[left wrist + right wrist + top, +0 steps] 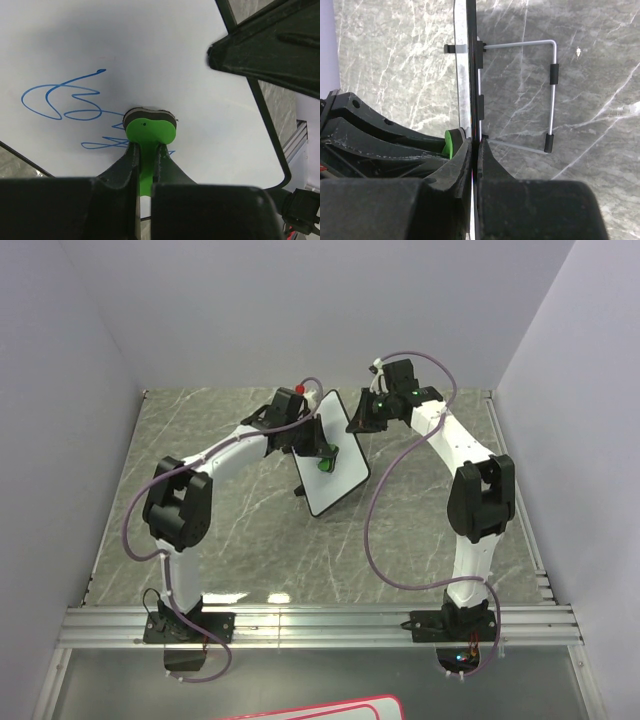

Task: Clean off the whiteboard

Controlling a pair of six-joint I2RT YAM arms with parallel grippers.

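Note:
The whiteboard (338,465) is a small white board with a black rim, held tilted above the table. Blue scribbles (65,97) mark its face in the left wrist view. My left gripper (145,150) is shut on a green eraser (150,131) with a dark pad, pressed against the board at the scribbles; it shows in the top view too (325,464). My right gripper (475,142) is shut on the board's edge (471,75), seen edge-on, at the board's upper right (358,420). The board's wire stand (551,95) hangs behind it.
The table is grey marble (220,530) with white walls on three sides. An aluminium rail (320,625) runs along the near edge. A pink-edged white panel (330,710) lies below it. Purple cables loop beside each arm.

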